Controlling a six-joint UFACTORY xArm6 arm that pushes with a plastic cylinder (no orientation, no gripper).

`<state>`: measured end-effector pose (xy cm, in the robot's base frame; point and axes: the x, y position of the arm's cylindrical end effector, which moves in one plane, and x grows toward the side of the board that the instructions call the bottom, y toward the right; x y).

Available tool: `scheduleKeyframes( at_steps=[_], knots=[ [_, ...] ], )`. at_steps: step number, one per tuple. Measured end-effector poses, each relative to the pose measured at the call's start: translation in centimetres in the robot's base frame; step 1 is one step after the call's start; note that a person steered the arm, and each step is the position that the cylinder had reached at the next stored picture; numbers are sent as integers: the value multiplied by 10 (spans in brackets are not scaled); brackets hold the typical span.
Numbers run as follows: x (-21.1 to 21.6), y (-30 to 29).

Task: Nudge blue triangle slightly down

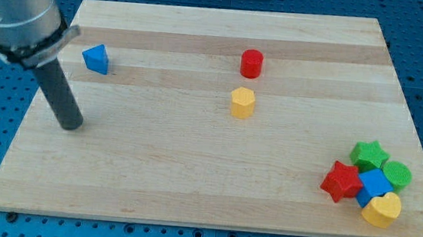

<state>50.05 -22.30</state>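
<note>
The blue triangle (pixel 95 58) lies on the wooden board near the view's upper left. My tip (pixel 70 124) rests on the board below the triangle and a little to its left, well apart from it. The rod slants up to the arm's grey body at the view's top left corner.
A red cylinder (pixel 252 63) and a yellow hexagonal block (pixel 242 103) stand near the board's middle. At the lower right sits a cluster: red star (pixel 341 182), green star (pixel 369 155), green cylinder (pixel 397 175), blue block (pixel 375 184), yellow heart (pixel 381 210). The board's left edge (pixel 22 129) is close to my tip.
</note>
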Motion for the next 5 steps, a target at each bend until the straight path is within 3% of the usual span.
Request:
scheduleKeyframes(
  at_steps=[1, 2, 3, 5],
  knots=[
    [0, 0],
    [-55, 3],
    [-56, 7],
    [-43, 112]
  ],
)
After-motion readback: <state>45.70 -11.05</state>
